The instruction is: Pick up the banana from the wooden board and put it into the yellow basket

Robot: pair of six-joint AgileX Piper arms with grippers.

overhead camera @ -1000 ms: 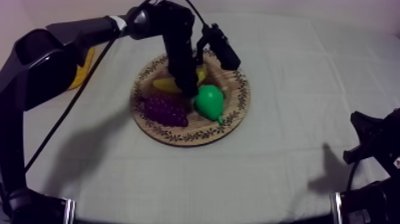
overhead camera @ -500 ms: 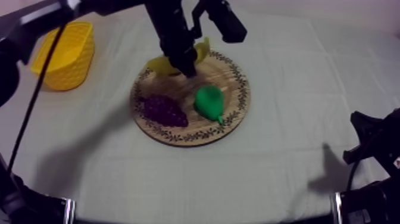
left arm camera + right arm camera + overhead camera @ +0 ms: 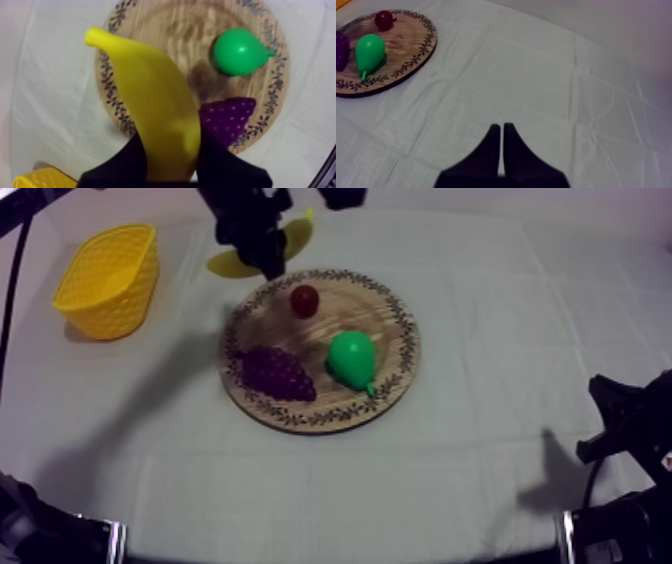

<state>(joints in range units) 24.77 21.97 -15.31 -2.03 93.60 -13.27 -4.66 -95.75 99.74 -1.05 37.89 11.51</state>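
Note:
My left gripper (image 3: 262, 258) is shut on the yellow banana (image 3: 232, 262) and holds it in the air past the far left rim of the round wooden board (image 3: 390, 378). In the left wrist view the banana (image 3: 155, 110) stands between my black fingers (image 3: 125, 162), over the board (image 3: 165, 35). The yellow basket (image 3: 108, 280) sits at the far left of the table, apart from the board. My right gripper (image 3: 502, 131) is shut on nothing, low over bare cloth at the right.
On the board lie a green pear (image 3: 352, 358), a purple bunch of grapes (image 3: 277, 374) and a small red fruit (image 3: 304, 300). My right arm (image 3: 630, 438) rests at the near right edge. Open cloth lies between the board and the basket.
My left gripper has lifted the banana off the board and carried it up and to the far left. The small red fruit now shows. The right arm has not moved.

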